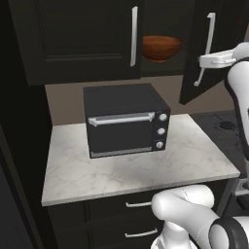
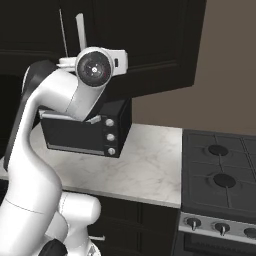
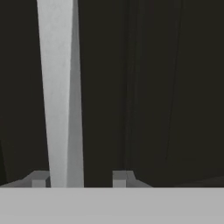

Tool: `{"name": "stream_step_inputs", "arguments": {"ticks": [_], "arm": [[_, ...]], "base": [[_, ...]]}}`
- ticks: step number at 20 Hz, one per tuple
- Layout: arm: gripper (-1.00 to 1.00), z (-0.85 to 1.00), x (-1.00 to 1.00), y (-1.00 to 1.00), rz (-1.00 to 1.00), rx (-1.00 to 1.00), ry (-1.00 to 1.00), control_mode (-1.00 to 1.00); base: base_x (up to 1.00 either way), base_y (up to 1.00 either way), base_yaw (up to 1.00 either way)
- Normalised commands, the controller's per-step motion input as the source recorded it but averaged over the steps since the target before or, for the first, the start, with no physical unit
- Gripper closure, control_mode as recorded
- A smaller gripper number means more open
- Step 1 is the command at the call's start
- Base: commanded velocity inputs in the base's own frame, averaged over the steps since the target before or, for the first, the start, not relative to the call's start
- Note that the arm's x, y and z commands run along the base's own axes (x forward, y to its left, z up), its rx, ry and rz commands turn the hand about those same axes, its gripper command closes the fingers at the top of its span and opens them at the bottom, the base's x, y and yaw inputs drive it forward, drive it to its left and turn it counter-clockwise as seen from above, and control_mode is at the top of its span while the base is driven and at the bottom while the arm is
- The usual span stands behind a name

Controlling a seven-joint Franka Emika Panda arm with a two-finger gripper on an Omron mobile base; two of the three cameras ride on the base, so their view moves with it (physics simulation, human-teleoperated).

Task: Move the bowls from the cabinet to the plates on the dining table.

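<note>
The dark black-brown wall cabinet stands with its right panelled door swung partly open. The glossy reddish-brown wooden bowl sits on the shelf inside, seen through the gap between the doors, above the back right corner of the small marble worktop that carries the black toaster oven.

The pincer is at the long silver bar handle of the open door. The jaws stand apart on either side of the bar, with the left fingertip just beside it; no firm grip is evident.

Recommended procedure: free the handle fully, withdraw straight back from the door, then approach the shelf through the opening, level with the bowl's rim. Keep the wrist clear of the door edge.
</note>
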Motion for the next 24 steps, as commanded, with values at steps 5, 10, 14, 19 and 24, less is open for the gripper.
{"name": "stream_step_inputs", "arguments": {"ticks": [5, 10, 14, 19, 24], "arm": [[1.00, -0.03, -0.09, -0.50, 0.01, 0.00, 0.00, -1.00], [1.00, -0.03, -0.07, -0.49, 0.01, 0.00, -0.01, -1.00], [1.00, -0.06, -0.03, -0.49, 0.01, 0.00, 0.00, -1.00], [1.00, -0.05, -0.03, -0.48, 0.01, 0.00, 0.00, -1.00], [1.00, -0.02, -0.03, -0.45, 0.02, -0.01, 0.00, -1.00]], "base": [[0.00, 0.00, 0.00], [0.00, 0.00, 0.00], [0.00, 0.00, 0.00], [0.00, 0.00, 0.00], [0.00, 0.00, 0.00]]}}
